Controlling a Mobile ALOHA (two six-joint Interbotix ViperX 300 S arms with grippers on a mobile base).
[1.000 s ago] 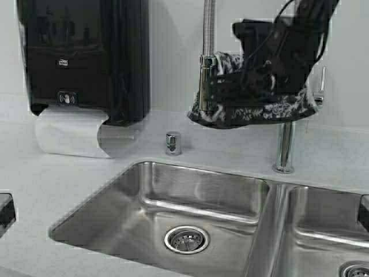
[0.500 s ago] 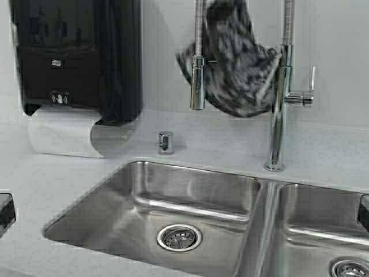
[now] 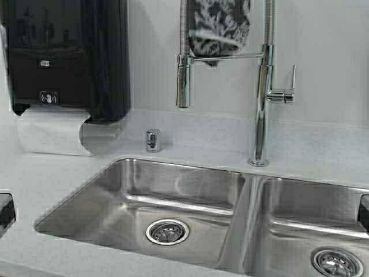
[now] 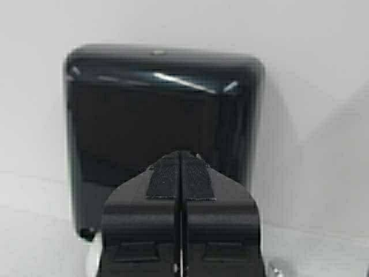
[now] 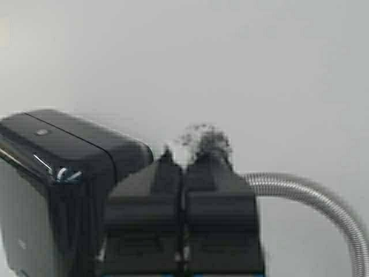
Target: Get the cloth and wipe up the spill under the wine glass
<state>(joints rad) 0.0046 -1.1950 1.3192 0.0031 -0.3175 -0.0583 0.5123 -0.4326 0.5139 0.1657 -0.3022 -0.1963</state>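
The right tool (image 5: 183, 158) is raised high by the wall, its two black fingers pressed together on a tuft of the cloth (image 5: 206, 140), which pokes out dark and speckled just past their tips. In the high view the cloth (image 3: 219, 26) hangs at the top edge between the faucet's coiled spring hose (image 3: 183, 29) and its upright chrome column (image 3: 262, 104), a soft navy-black towel with a pale leaf print, its lower fold drooping to the faucet's thin horizontal bar; neither tool itself shows there. The left tool (image 4: 180, 179) is held level, pointed at the glossy black paper towel dispenser (image 4: 164, 127), its ribbed fingers (image 4: 164, 180) closed flat against each other with nothing between them. Below, on the pale speckled tabletop (image 3: 69, 173), a sheet of white paper (image 3: 52, 133) curls out under the dispenser (image 3: 63, 57), and a small chrome cap (image 3: 153, 140) stands just behind the double stainless sink (image 3: 190, 196), whose two round drains (image 3: 167, 231) show at the bottom. The ribbed metal hose (image 5: 311, 199) arcs past the right tool.
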